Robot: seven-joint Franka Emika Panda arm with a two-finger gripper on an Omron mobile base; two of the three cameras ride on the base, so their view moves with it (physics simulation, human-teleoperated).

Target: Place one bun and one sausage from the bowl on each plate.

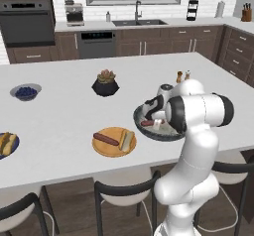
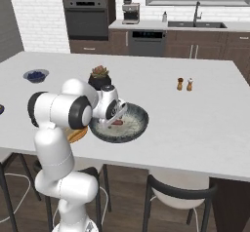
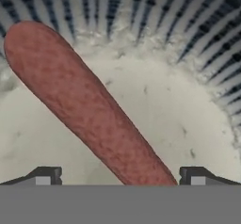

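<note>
Item: gripper (image 3: 120,178), lowered into the bowl (image 1: 141,123) at the near edge of the white island counter (image 1: 59,111); fingers spread wide, gripping nothing, tips set either side of a sausage (image 3: 80,100) that lies diagonally on the pale bowl floor. Item: orange plate (image 1: 101,148), just left of the bowl, carrying one sausage (image 1: 105,139) and one bun (image 1: 127,140) side by side. Item: blue plate (image 1: 12,148), far left at the frame edge, carrying a bun (image 1: 5,142); further contents cannot be told. Also on the counter: small blue-filled bowl (image 1: 25,91), black plant pot (image 1: 105,85), two shakers (image 2: 185,84).
</note>
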